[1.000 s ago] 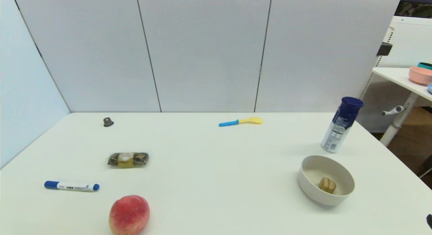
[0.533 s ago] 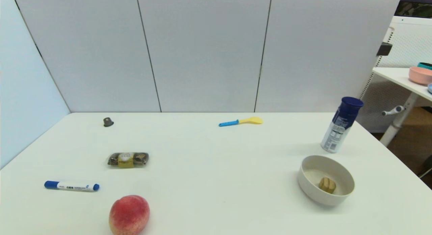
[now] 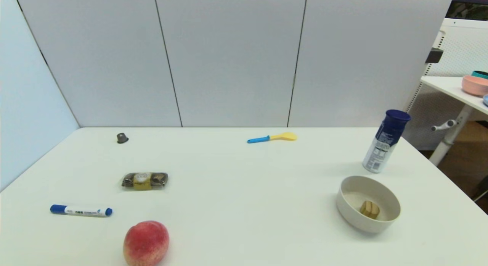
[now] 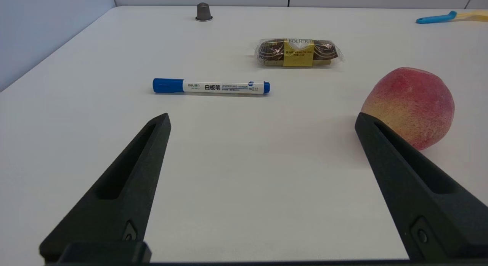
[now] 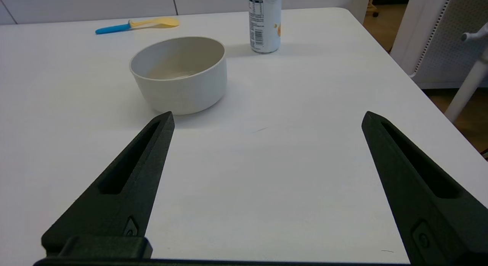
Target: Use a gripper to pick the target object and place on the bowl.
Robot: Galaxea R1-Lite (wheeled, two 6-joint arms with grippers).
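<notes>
I am looking at the wooden cylinder (image 3: 369, 209) lying inside the beige bowl (image 3: 347, 210) on the right of the table (image 3: 244, 205), resting on the bowl's floor toward its near side; so I am judging the placing itself as done, and the step in hand as backing away cleanly and parking; neither arm is showing in the head view; the right gripper (image 5: 267, 119) is hanging low over bare table on the near side of the bowl, its jaws spread wide and gripping nothing; the left gripper (image 4: 262, 120) is hanging over the near left of the table, equally wide and empty, with the peach (image 4: 410, 105) just beyond one finger and the blue marker (image 4: 211, 86) farther off; to finish well I am keeping the right arm's path on the near side, away from the bowl wall, since a nudge there could slide the bowl or tip the cylinder out; I am also minding the spray can (image 3: 385, 145) standing just behind the bowl, which looks tall and easy to topple; from the right wrist view the cylinder is hidden by the bowl's near wall, so I am relying on the head view to confirm that it is sitting settled; on the left I am holding the arm parked, because any sweep could roll the peach.
</notes>
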